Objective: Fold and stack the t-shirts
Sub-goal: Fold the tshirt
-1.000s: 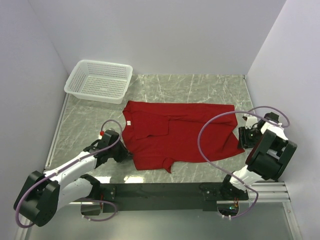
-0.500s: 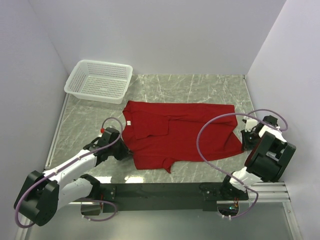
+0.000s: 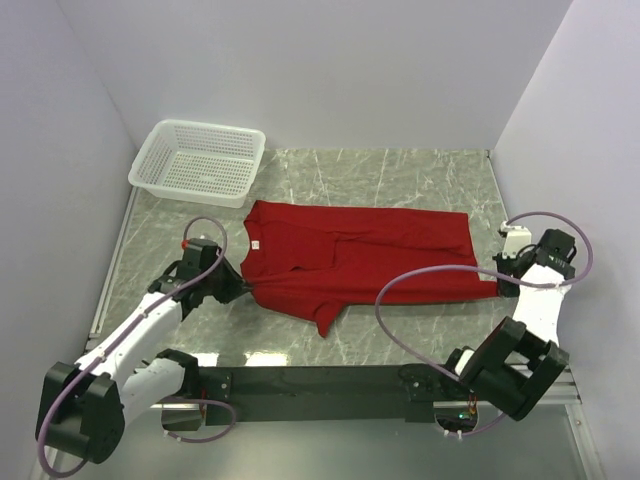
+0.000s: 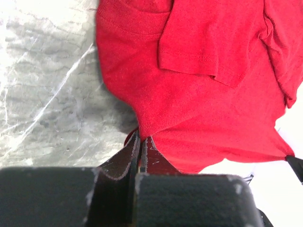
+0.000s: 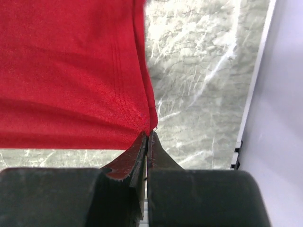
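Both arms have drawn outward since a second ago, and the t-shirt (image 3: pixel 350 262) is now stretched into a longer, narrower shape across the table (image 3: pixel 400 175). Its near edge, which sagged toward the arm bases before, now runs almost straight between the two grippers. Only one sleeve tip still points toward the near side.

The white basket (image 3: pixel 197 160) stands in the far left corner, near the shirt's far left corner. Its mesh floor is visible all over.

The right gripper (image 3: pixel 497 285), which was apart earlier, now has its fingers pressed together on the hem corner at the shirt's right end. The left gripper (image 3: pixel 238 285) has its fingers pinched narrow on the cloth edge at the left end.

The shirt is deep red soft cotton with stitched hems, its near side held up off the table by both grippers and its far part lying on the table, and a small white neck label (image 3: pixel 256 243) shows at the collar. The table is grey-green stone pattern with pale veins. The basket is plastic with rounded corners.
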Controlling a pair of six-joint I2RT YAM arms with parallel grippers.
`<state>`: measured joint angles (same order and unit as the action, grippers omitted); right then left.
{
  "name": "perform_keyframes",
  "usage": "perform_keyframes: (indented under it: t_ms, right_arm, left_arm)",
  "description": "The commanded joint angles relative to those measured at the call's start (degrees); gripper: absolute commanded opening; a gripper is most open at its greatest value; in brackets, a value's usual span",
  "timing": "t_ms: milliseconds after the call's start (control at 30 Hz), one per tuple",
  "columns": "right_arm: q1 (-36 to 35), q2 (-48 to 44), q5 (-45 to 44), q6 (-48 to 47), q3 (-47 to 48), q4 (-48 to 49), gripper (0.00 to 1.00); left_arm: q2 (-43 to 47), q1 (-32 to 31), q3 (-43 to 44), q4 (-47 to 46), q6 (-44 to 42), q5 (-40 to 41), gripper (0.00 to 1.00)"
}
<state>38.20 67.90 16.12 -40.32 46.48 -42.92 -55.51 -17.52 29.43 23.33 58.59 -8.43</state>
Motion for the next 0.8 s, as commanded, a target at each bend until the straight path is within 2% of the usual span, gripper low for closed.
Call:
perform_keyframes:
  t_ms: [0,233,467,600,767]
  right_arm:
    - [0.65,-2.16,-2.14,0.41,1.16,-0.85,0.0]
    - [0.83,2.31,-0.83,-3.36,-4.11,-3.05,0.0]
    - [1.62,3.74,2.86,-8.63,-4.99,-7.97,0.0]
    - [1.62,2.94,5.85,-7.24,-3.86,-7.53,0.0]
    - [1.53,8.12,11.02,-2.14,0.45,-6.22,0.0]
  left_arm:
    - [-1.88,1.52,2.65,1.63,-4.53,-1.5,0.01]
    - [-7.77,1.79,2.83,-0.48,-6.82,-5.54,0.01]
    - [-8.39,1.79,1.86,-0.48,-7.79,-6.08,0.01]
    - [-11.11,1.79,3.61,-1.88,-8.58,-6.16,0.04]
    - [-17.52,1.79,7.92,-6.27,-10.07,-6.95,0.08]
